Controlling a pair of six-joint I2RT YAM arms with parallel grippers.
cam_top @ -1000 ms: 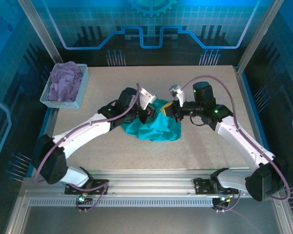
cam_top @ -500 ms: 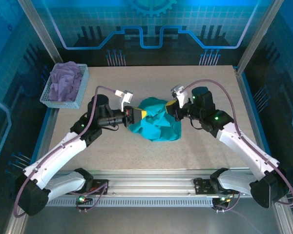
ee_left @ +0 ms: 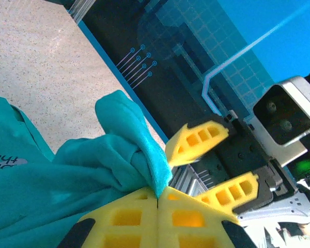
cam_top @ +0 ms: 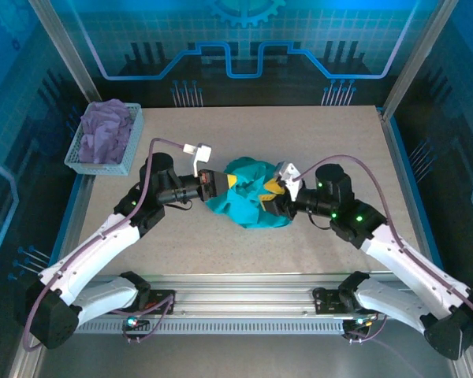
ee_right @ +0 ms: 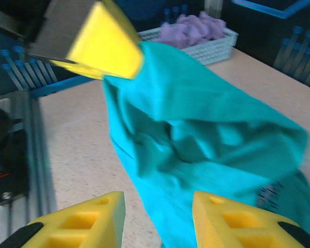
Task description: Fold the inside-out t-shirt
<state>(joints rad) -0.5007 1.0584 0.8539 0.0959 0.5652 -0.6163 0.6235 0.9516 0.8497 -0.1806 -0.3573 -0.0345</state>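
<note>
Clenching the teal t-shirt (cam_top: 248,211) edge at table (cam_top: 331,142) centre, left gripper (cam_top: 225,183) faces the released right gripper (cam_top: 273,194).

Free room and obstacles over the speckled beige table top (cam_top: 331,142): bare along the far edge, down the right side and on the near strip before the grey aluminium rail (cam_top: 244,285), so passage is open there; the centre is taken by the crumpled teal cloth t-shirt (cam_top: 248,209), a raised heap; the left gripper (cam_top: 225,183), clamped on the cloth, and the right gripper (cam_top: 274,194), jaws apart, flank it closely, leaving a narrow, cloth-filled gap; the white left arm (cam_top: 102,244) and white right arm (cam_top: 402,256) slant across the near corners; a white mesh basket (cam_top: 80,161) of lavender cloth (cam_top: 106,130) blocks the far left corner.
</note>
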